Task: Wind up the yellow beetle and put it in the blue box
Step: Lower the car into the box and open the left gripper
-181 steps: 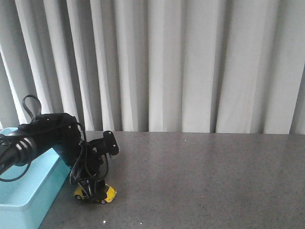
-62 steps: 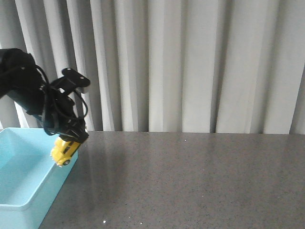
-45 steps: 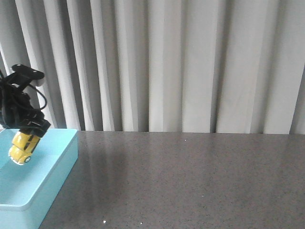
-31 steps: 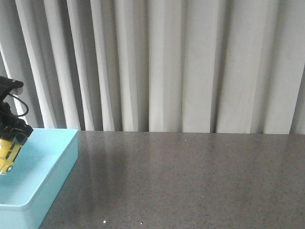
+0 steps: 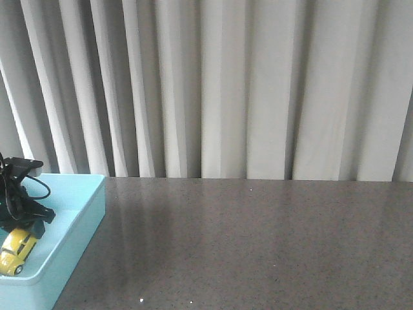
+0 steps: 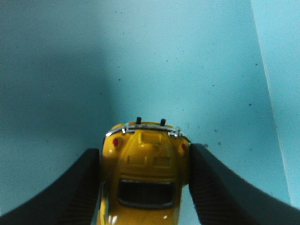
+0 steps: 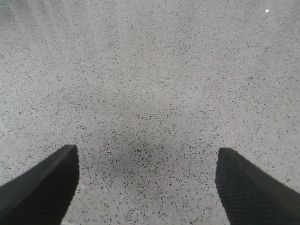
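The yellow beetle [image 5: 15, 250] hangs nose-down, low inside the blue box [image 5: 79, 240] at the table's left edge. My left gripper [image 5: 19, 237] is shut on it from above. In the left wrist view the beetle [image 6: 146, 143] shows its rear bumper and dark window, with the black fingers [image 6: 77, 187] pressed against both its sides and the left gripper [image 6: 145, 157] over the box's pale blue floor [image 6: 140, 56]. Whether its wheels touch the floor I cannot tell. My right gripper [image 7: 147, 164] is open over bare speckled table; it does not show in the front view.
The grey speckled tabletop [image 5: 258, 239] runs from the box's right wall to the right edge of view. Pale pleated curtains [image 5: 226, 84] hang behind the table's far edge. The box's inner wall [image 6: 276, 70] runs beside the car.
My left gripper lifted the beetle off the table, carried it left over the box's wall, and over the last half second lowered it deep into the box.
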### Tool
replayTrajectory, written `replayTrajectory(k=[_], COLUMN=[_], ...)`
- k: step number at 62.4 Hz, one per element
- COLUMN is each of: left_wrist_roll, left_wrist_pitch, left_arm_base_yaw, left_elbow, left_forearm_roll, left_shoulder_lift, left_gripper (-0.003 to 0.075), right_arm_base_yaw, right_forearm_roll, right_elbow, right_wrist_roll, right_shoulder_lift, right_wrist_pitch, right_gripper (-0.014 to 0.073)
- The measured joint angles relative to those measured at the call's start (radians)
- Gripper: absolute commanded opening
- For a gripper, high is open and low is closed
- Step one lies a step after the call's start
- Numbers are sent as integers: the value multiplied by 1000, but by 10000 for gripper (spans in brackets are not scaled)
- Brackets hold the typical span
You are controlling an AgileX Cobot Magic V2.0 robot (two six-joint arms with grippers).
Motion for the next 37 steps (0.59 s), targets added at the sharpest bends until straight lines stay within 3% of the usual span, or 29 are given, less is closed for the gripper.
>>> replayTrajectory(k=[22, 37], left_wrist_roll=[-8, -8], left_wrist_pitch=[-51, -29], left_arm_base_yaw=[0, 0], left_elbow=[3, 3], left_forearm_roll=[-10, -50], left_shoulder_lift=[16, 16], left_gripper=[510, 514], right_arm_base_yaw=[0, 0], right_forearm_roll=[0, 0], right_elbow=[0, 0], right_wrist_roll=[0, 0], right_shoulder_lift=[0, 0], right_wrist_pitch=[0, 0], right_gripper=[578, 578])
